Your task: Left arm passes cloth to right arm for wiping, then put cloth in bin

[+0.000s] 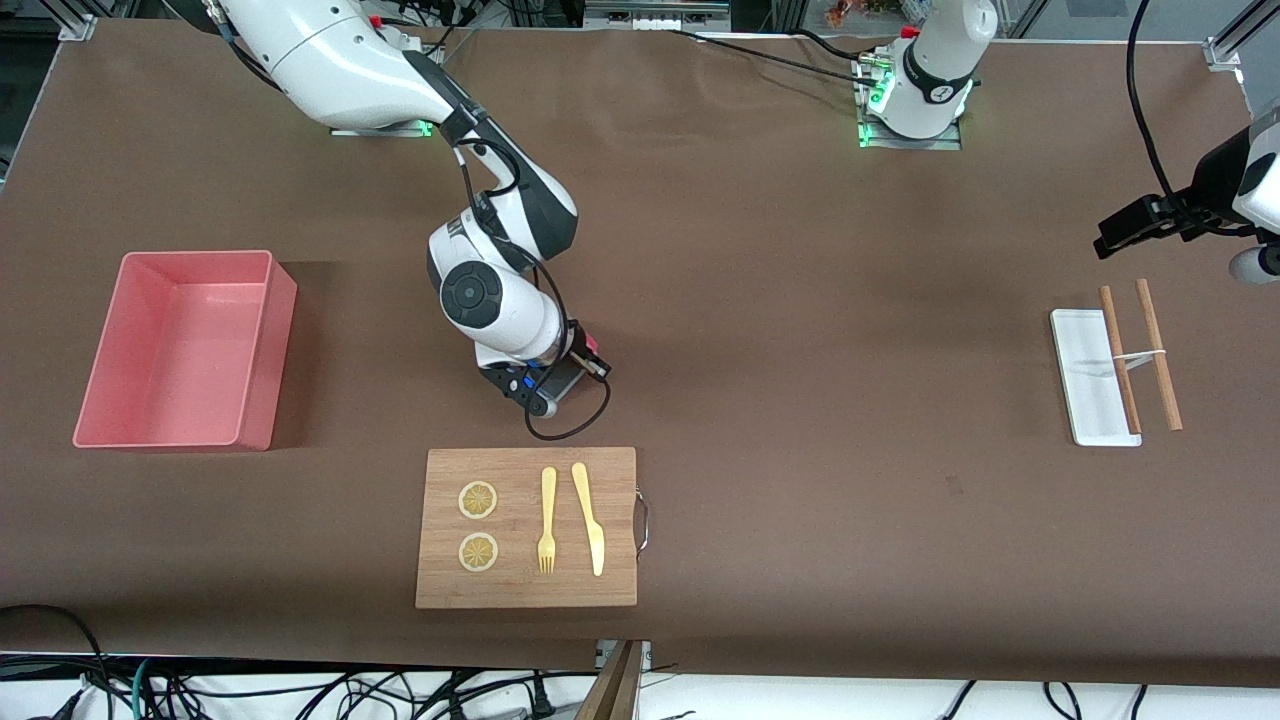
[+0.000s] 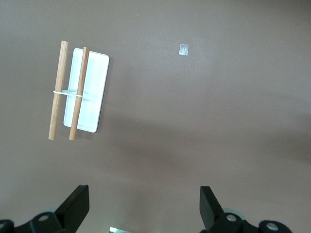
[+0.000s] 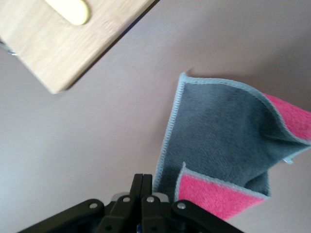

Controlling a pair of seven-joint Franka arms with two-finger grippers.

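Observation:
The cloth (image 3: 228,136), dark grey with crimson-pink folds, spreads over the brown table right beside my right gripper (image 3: 143,182). The fingers are pressed together with the cloth's edge tucked at them. In the front view my right gripper (image 1: 540,398) is low over the table, just farther from the camera than the wooden board (image 1: 615,530), and only a speck of pink cloth (image 1: 592,345) shows by the hand. The salmon-pink bin (image 1: 195,256) stands empty at the right arm's end. My left gripper (image 2: 144,206) is open and empty, high over the left arm's end, waiting.
The board holds two lemon slices (image 1: 477,500), a yellow fork (image 1: 547,520) and a yellow knife (image 1: 590,518); its corner shows in the right wrist view (image 3: 63,48). A white tray (image 1: 1085,375) with two banded wooden sticks (image 1: 1158,350) lies at the left arm's end, also in the left wrist view (image 2: 95,87).

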